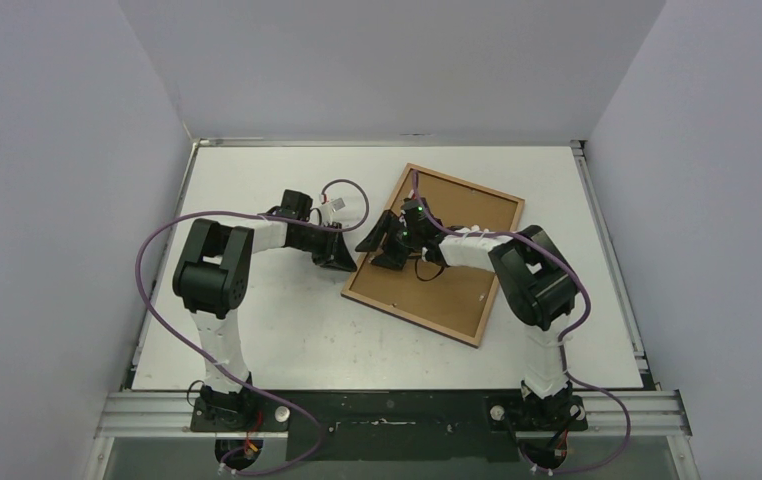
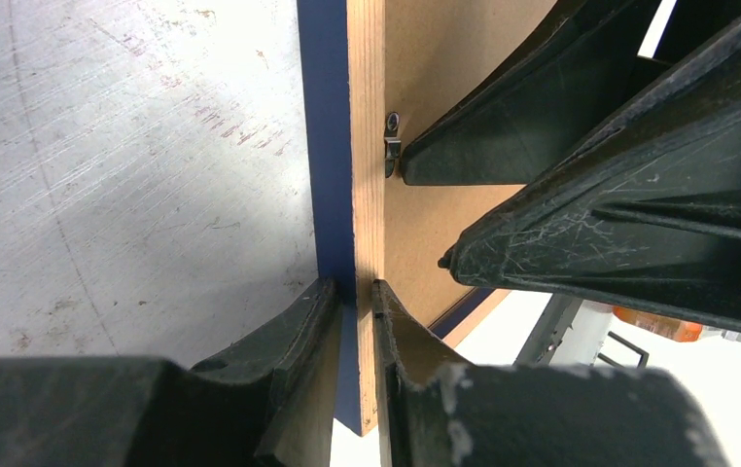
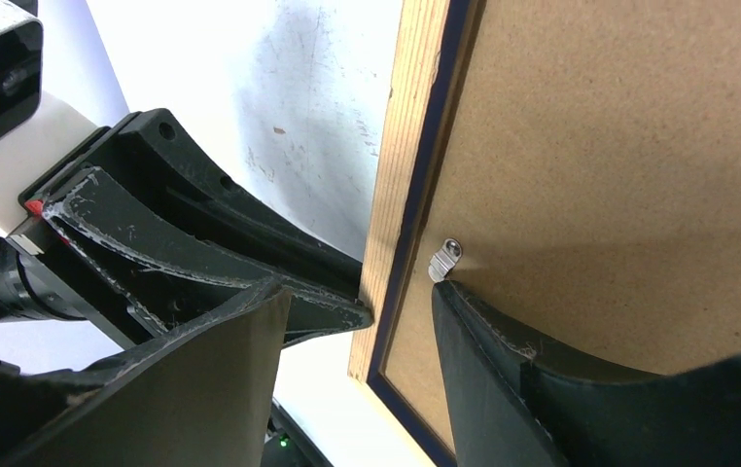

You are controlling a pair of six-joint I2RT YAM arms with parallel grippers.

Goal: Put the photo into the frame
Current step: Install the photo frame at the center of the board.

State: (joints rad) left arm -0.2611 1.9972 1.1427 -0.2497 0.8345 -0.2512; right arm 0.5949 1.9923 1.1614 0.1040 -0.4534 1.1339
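On scuffed table point(image 1: 287, 330), left pincer point(image 2: 353, 285) pinches wood-edged frame point(image 2: 367, 117); right pincer point(image 3: 360, 289) spread.

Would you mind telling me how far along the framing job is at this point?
Done: the frame lies back-up with the backing board seated in it; the photo is out of sight, so I cannot confirm it is inside. In hand: the left claw pinches the frame's edge, and the open right claw has one finger at a metal clip. Left: probably securing that clip.
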